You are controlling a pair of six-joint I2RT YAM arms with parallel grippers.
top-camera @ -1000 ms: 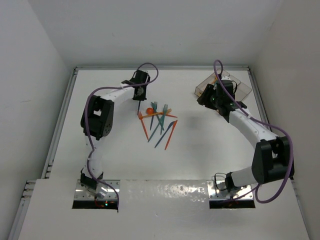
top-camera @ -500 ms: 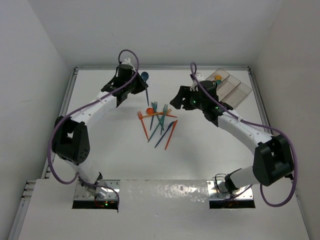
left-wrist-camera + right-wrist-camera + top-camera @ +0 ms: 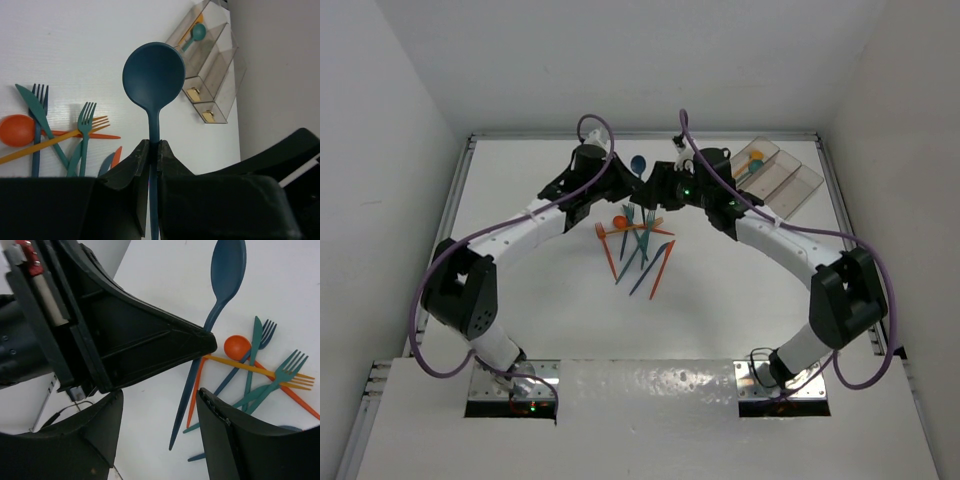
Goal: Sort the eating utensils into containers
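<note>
I can read no text, number or brand in any of my views. On the near end walls of the clear bins [image 3: 227, 70] I see two small yellowish spots [image 3: 193, 93], too small to tell whether they carry writing.
</note>
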